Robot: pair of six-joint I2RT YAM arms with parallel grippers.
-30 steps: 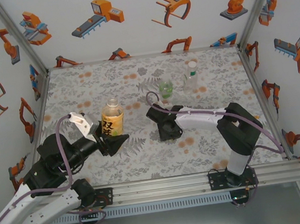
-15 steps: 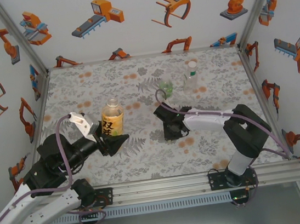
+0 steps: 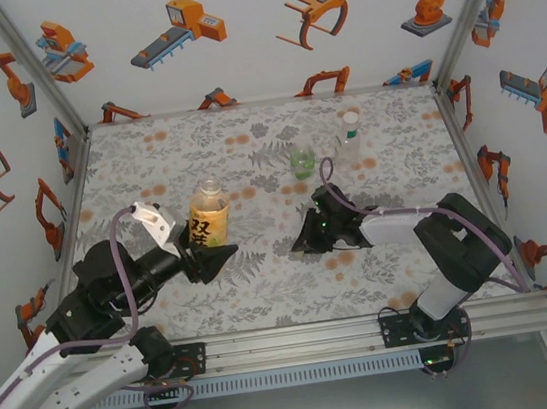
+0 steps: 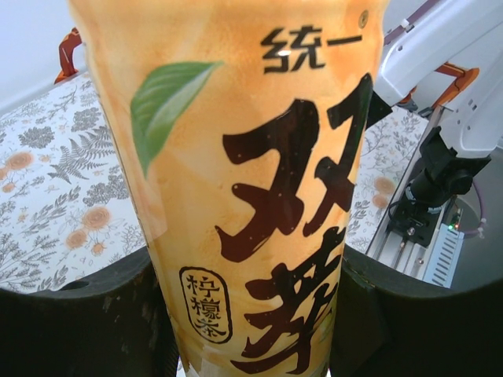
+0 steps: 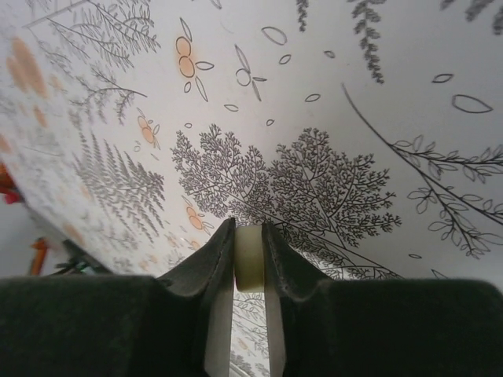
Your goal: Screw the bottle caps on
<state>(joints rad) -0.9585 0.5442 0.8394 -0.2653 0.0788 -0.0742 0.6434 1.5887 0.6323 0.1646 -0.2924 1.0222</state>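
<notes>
The right gripper (image 3: 302, 245) was clenched on a small, pale, round plastic cap (image 5: 250, 265), low over the floral-patterned table (image 3: 265, 291). The amber plastic bottle with the yellow label (image 3: 208, 218) stood upright to its left. Its open neck sat higher than the cap, and the left gripper (image 3: 202, 254) clamped its lower body.

amber bottle (image 4: 251, 196) top cropped, cap (image 5: 250, 263) half hidden in right claw (image 5: 248, 228)

We log left arm (image 3: 69, 378) and right arm (image 3: 397, 220): white shells, black joints. We see purple cable (image 3: 118, 250) along each, black fingers (image 5: 211, 263).
</notes>
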